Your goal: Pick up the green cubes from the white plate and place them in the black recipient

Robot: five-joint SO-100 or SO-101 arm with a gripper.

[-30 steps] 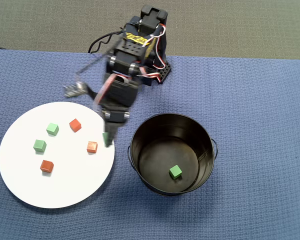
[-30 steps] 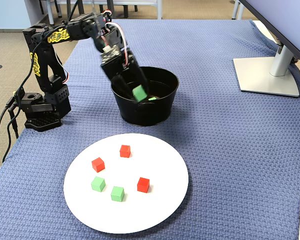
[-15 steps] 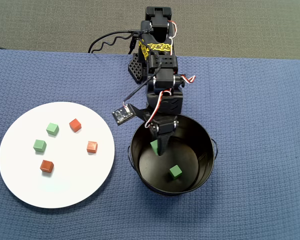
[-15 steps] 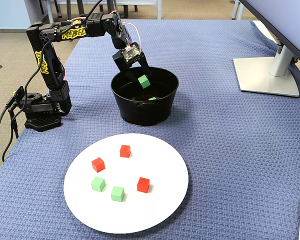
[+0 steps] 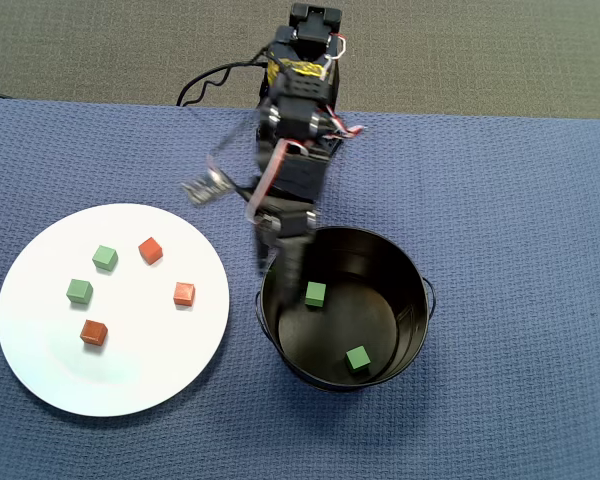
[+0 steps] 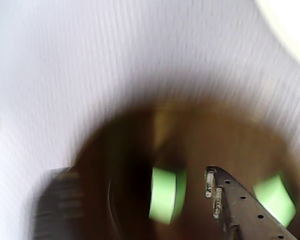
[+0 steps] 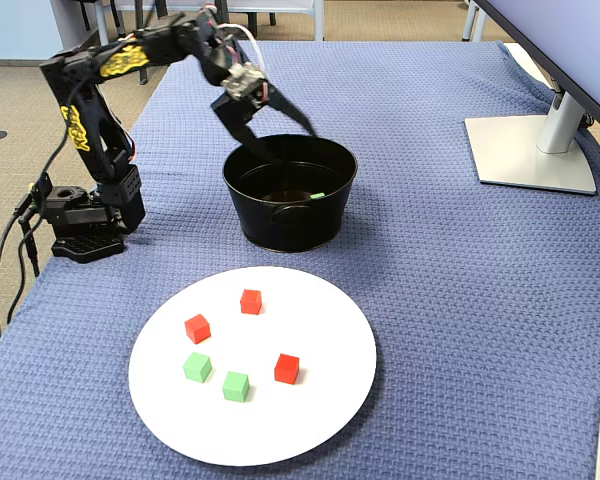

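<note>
The gripper (image 5: pixel 277 262) hangs over the near rim of the black bucket (image 5: pixel 412 268), its fingers spread apart and holding nothing. Two green cubes (image 5: pixel 316 294) lie loose on the bucket floor just below it. Two more green cubes (image 5: pixel 104 258) sit on the white plate (image 5: pixel 40 370) among three red-orange cubes (image 5: pixel 150 250), well apart from it.

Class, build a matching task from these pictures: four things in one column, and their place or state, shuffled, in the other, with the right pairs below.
Things
1. two green cubes
2. red cubes
3. bucket
4. tool

Place or state
A. open, holding nothing, above the bucket's rim
B. three of them on the plate
C. on the plate, side by side near one edge
D. holds two other green cubes

Pairs: 1-C, 2-B, 3-D, 4-A
</note>
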